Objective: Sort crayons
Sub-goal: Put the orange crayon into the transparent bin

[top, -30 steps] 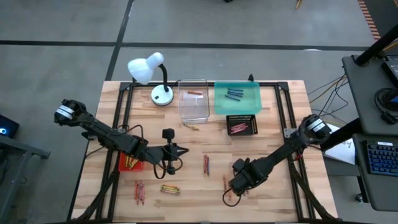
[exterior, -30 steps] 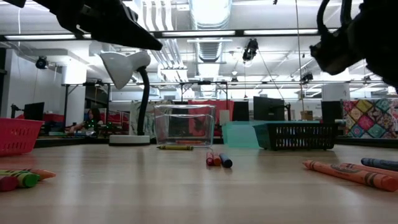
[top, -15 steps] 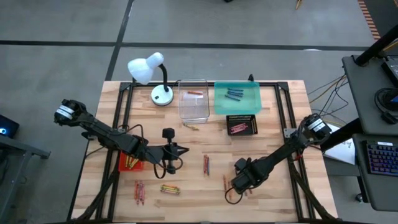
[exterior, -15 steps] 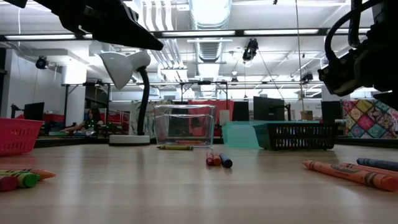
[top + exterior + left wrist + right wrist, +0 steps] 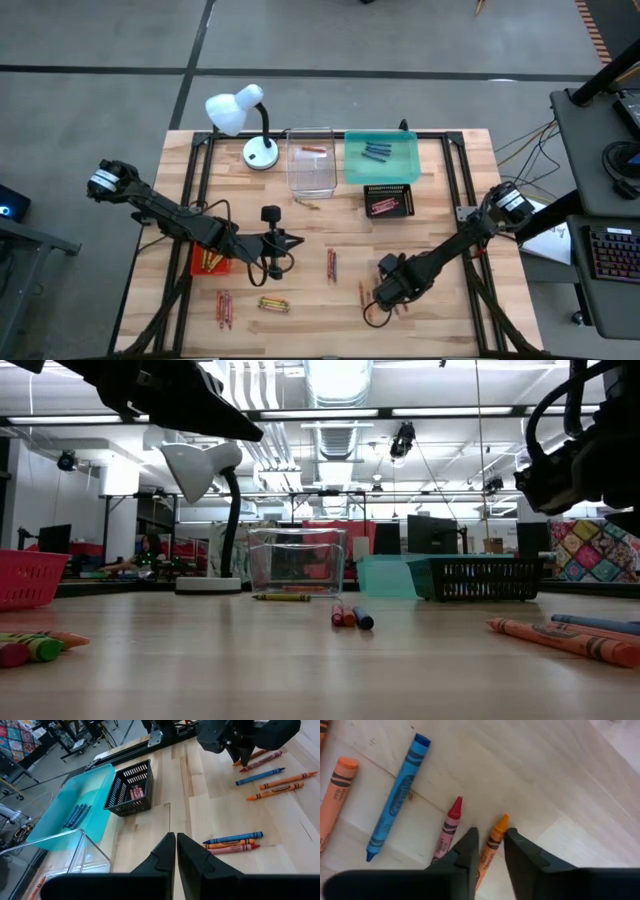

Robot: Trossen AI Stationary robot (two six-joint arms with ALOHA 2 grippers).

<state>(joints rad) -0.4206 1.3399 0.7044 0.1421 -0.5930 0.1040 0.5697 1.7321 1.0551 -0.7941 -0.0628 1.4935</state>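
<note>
Straddling an orange crayon [image 5: 490, 851], the right gripper [image 5: 487, 862] has its fingers open only a narrow bit, one either side of the stick, and it's not clear they're touching it yet. A red crayon [image 5: 446, 830] lies just beside it at 9 o'clock, with a blue crayon [image 5: 399, 801] past that, so it's a tight fit.

Looks like the pick step to me: lined up over one loose stick, not gripping. Next move probably calls for dropping the last bit and closing on the orange one without dragging the red neighbour along.

Seen from above, that gripper [image 5: 389, 292] sits at about 5 o'clock on the table [image 5: 470, 160]. The left gripper [image 5: 176, 851] hangs near the middle, fingers nearly together and holding nothing. More loose crayons [image 5: 272, 302] lie at 7 o'clock, and some are already in the teal tray [image 5: 352, 170] at 1 o'clock.
</note>
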